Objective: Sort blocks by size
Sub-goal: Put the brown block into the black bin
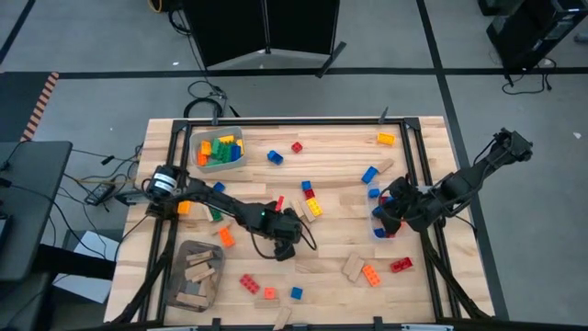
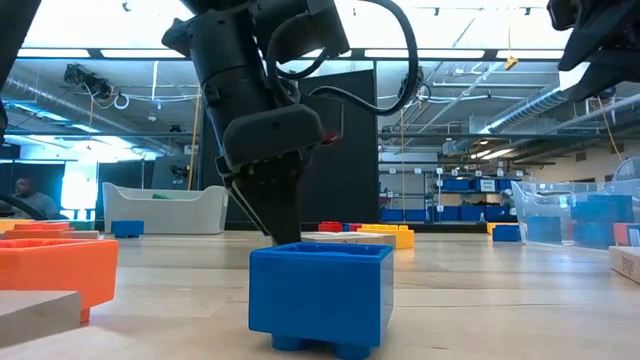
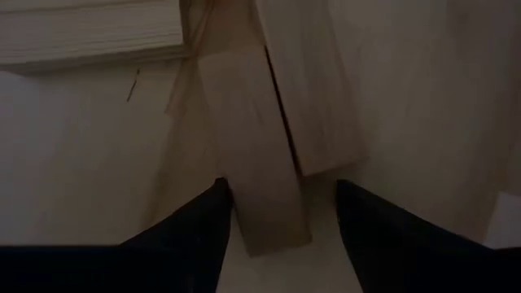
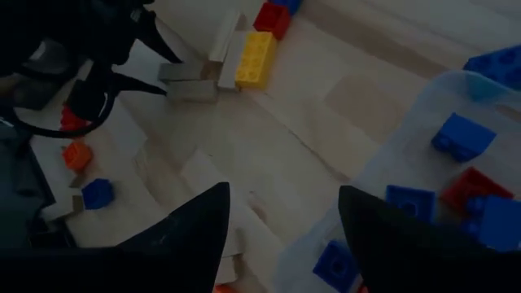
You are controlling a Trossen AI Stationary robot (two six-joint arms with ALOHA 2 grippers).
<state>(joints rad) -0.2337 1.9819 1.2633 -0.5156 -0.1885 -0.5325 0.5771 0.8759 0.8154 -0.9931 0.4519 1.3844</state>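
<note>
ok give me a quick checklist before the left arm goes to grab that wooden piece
1. Left gripper over a tan wooden piece: ok, the piece lies between its jaws.
2. Jaws open: ok, a gap shows on the right side of the piece.
3. Piece free to lift: not ok, a second wooden piece lies against it.
4. Grey bin with wooden pieces in reach: ok, it sits near the left arm at the table's front.
5. Right gripper out of the way: ok, it hangs over the clear bin at the right side.
6. Jaws touching the table: cannot tell.
</note>
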